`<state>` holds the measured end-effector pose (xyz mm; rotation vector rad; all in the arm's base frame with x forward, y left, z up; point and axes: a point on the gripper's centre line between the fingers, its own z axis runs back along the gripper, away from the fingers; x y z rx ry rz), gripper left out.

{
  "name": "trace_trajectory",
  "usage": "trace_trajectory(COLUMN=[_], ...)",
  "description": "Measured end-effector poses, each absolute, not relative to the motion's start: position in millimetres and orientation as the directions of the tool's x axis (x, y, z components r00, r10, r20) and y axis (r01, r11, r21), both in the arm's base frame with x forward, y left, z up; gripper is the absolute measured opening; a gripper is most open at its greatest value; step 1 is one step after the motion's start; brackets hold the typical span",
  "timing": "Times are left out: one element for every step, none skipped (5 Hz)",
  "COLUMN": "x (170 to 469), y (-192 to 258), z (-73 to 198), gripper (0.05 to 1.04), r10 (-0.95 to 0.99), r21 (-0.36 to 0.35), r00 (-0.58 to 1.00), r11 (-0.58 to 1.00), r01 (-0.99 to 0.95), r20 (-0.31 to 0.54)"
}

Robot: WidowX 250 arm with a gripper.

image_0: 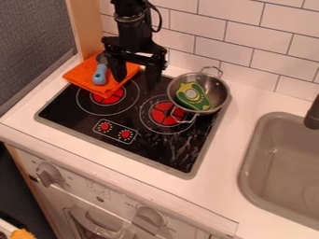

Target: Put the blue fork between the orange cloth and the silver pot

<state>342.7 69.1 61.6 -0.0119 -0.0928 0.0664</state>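
And there's the blue fork (pixel 100 74), lying on the orange cloth (pixel 83 76), with the claw (pixel 135 82) spread wide beside it, nothing in its grasp! Looks light and stiff, perhaps a touch slippery; the chunky handle's middle is the place to pinch.

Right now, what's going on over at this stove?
A black robot gripper hangs open over the back of the stove, apparently holding nothing. The blue-handled utensil lies on the orange cloth, not yet in the space between the cloth and the silver pot. In the pot sits a green, avocado-like toy.
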Motion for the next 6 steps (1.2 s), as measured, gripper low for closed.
trace_trajectory(x=[340.6, 343.8, 353.9, 358.3, 361.3, 361.9], y=[68.6, 96.2, 116.3, 140.5, 148.3, 150.1], z=[48.2, 49.2, 43.0, 41.0, 34.2, 29.2], gripper=[1.001, 1.001, 1.001, 1.001, 1.001, 0.934], r10=[0.069, 0.139, 0.195, 0.246, 0.264, 0.263], r21=[-0.021, -0.017, -0.022, -0.013, -0.024, -0.017], r00=[0.996, 0.989, 0.979, 0.968, 0.963, 0.964], r11=[0.997, 0.990, 0.981, 0.969, 0.964, 0.965], r01=[-0.068, -0.138, -0.194, -0.246, -0.263, -0.263], r20=[0.054, 0.057, 0.050, 0.056, 0.047, 0.032])
